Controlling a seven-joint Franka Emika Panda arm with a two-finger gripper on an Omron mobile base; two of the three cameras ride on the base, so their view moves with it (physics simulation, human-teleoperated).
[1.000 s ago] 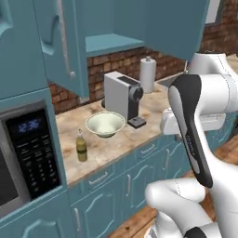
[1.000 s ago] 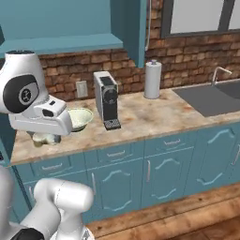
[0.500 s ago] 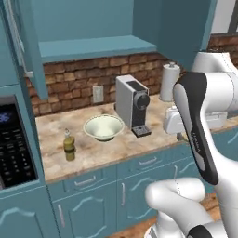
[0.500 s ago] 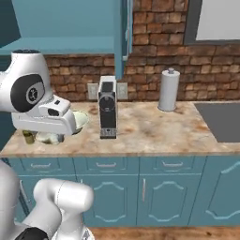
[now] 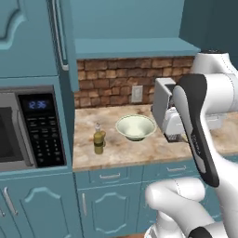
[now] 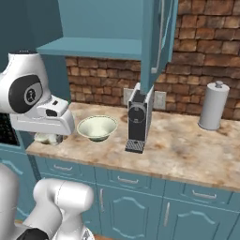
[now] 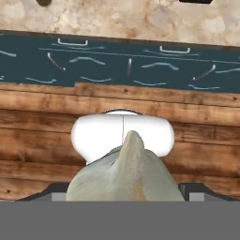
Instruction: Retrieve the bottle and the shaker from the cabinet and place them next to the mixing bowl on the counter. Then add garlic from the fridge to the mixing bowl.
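Observation:
A pale garlic bulb (image 7: 124, 173) with a pointed tip fills the gap between my gripper's (image 7: 124, 190) dark fingertips (image 7: 55, 189), and the gripper is shut on it. The hand points down in front of the counter (image 7: 117, 18). On the marbled counter (image 5: 125, 151) the olive-yellow bottle (image 5: 98, 139) stands just left of the pale mixing bowl (image 5: 135, 127). In the right base view my hand (image 6: 47, 136) hangs left of the bowl (image 6: 97, 127). The cabinet (image 5: 130, 46) above is open, its shelf seen from above. The shaker and the fridge are out of view.
A microwave (image 5: 32, 125) is built in at the left. A grey coffee machine (image 6: 137, 119) stands right of the bowl, and a paper towel roll (image 6: 213, 105) farther right. The open cabinet door (image 6: 152, 42) hangs above the coffee machine. Teal drawers (image 7: 122, 65) run under the counter.
The whole picture has shifted as the base moved along the counter: microwave, bottle and bowl now sit farther right in the left base view. The arm keeps its pose with the garlic in the gripper.

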